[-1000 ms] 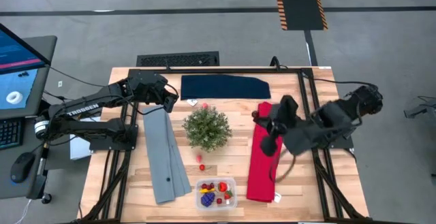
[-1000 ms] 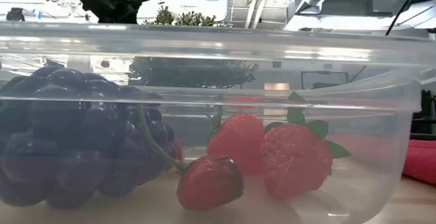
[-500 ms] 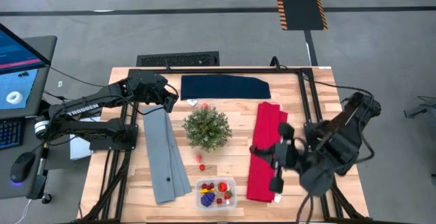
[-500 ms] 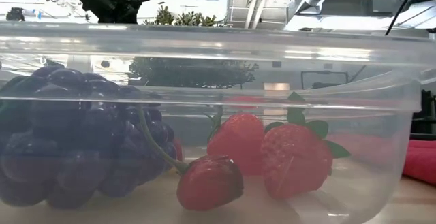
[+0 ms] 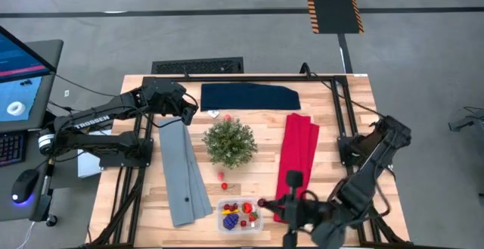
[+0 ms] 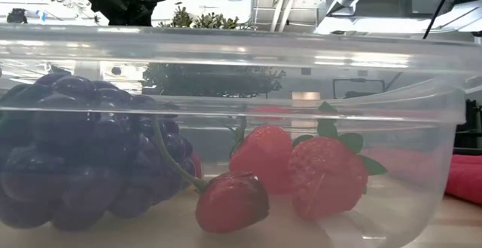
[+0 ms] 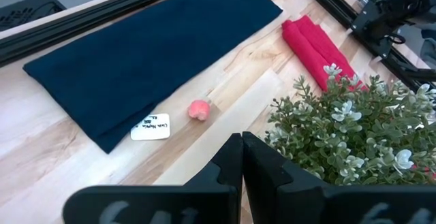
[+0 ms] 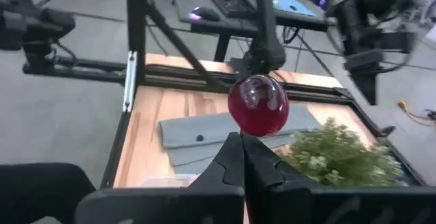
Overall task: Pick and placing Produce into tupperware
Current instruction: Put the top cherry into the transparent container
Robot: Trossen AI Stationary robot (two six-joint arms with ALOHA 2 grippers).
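Observation:
The clear tupperware (image 5: 240, 201) stands near the table's front edge. It holds a purple grape cluster (image 6: 83, 157), strawberries (image 6: 324, 176) and a yellow piece (image 5: 229, 222). My right gripper (image 5: 266, 203) is just right of the tupperware's far right corner, shut on a dark red berry (image 8: 257, 105). Two small red berries (image 5: 223, 181) lie on the wood between the plant and the tupperware. A pink piece (image 7: 199, 109) lies by the navy cloth. My left gripper (image 5: 190, 111) is shut and empty at the far left, beside the plant. My right gripper pinches the dark red berry's lower part (image 8: 251, 130) between its two fingers, only at their free ends. The fingers come about level from the table's right side. The berry stands beyond the tips, lifted clear of the table.
A bushy green potted plant (image 5: 230, 141) stands mid-table. A folded grey cloth (image 5: 184, 173) lies to its left, a folded red cloth (image 5: 299, 158) to its right and a navy cloth (image 5: 249, 96) at the far edge. A white label (image 7: 150, 126) lies by the navy cloth.
My right gripper has swung from above the red cloth's far end toward the table's near edge and left, ending beside the tupperware.

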